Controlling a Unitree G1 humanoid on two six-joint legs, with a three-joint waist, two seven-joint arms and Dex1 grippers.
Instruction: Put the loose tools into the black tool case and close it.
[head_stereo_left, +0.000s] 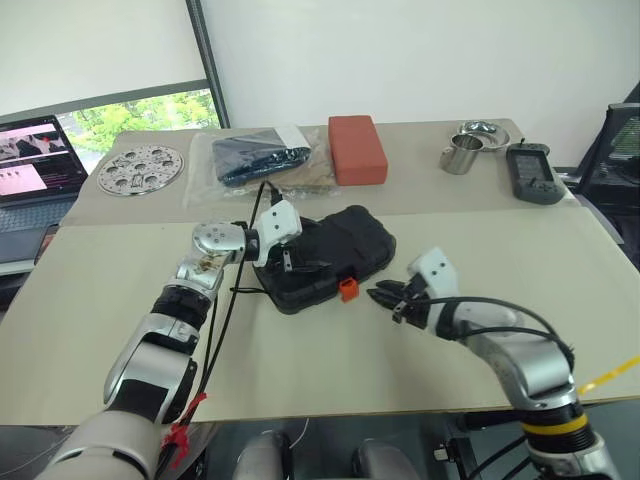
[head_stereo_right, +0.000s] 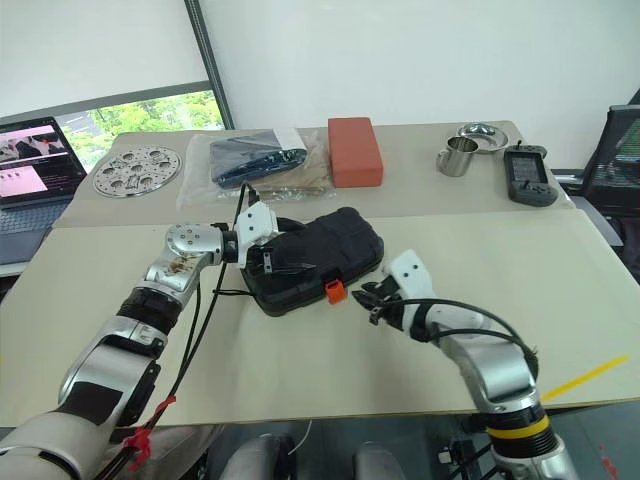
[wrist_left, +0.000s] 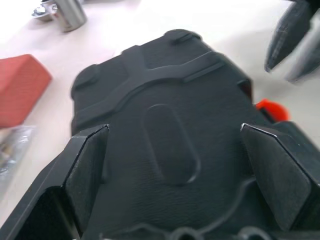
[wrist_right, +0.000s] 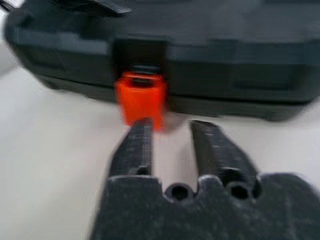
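Here, label by label:

Case: the black tool case (head_stereo_left: 330, 258) lies lid-up and closed on the front tabletop (head_stereo_left: 120, 330), roughly central between the two arms, its long side turned at a slant to the table's front edge.

Latch: the orange latch (wrist_right: 141, 100) hangs out from the case's front wall and looks not yet snapped home (a judgement from the way it juts).

Left gripper: the left gripper (wrist_left: 175, 165) is spread wide, empty, with one finger (wrist_left: 87, 172) at each side over the lid's near-left end; it is probably there to steady or press the lid while the latch is worked.

Right gripper: the right gripper (wrist_right: 170, 142) stands partly parted, grasping nothing, its tips just short of the latch and aimed straight at it, which suits a push on the clasp.

Loose tools: none lie on the table round the case, so they are presumably inside.

Back edge: the red-brown box (head_stereo_left: 357, 148) and the clear bag (head_stereo_left: 255, 157) sit near the case's far side, leaving little room to slide it away.

Open room: bare table lies in front and to the right of the case, enough for the right arm to approach level.

Far right: the steel cup (head_stereo_left: 460, 155) and the handheld controller (head_stereo_left: 530, 175) are well apart from the work.
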